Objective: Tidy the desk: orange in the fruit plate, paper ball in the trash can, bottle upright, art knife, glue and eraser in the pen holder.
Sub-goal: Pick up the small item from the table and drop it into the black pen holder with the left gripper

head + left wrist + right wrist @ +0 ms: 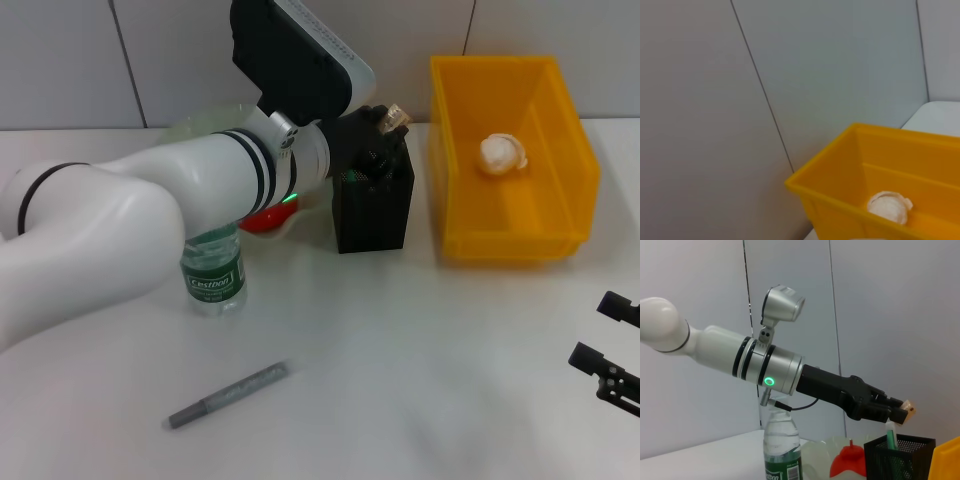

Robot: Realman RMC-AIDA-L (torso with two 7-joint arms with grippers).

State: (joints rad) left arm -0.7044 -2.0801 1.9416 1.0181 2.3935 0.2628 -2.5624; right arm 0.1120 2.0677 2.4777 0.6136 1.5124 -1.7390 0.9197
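White tabletop (400, 380) under grey wall panels (840, 65). Left gripper (900, 412), centre top in the head view, pinches an eraser (908, 408) above the black pen holder (372, 205). Right gripper (610, 345), lower right, rests with fingers parted.

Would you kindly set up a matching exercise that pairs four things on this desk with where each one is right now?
Things:
1. paper ball
2. bottle
3. art knife
4. eraser

Places:
A. lying flat on the white table, nearest the robot
B. held in the left gripper fingers above the black pen holder
C. inside the yellow trash can
D. standing upright under the left arm

Pairs: 1-C, 2-D, 3-A, 4-B

The right gripper waits at the table's right edge.
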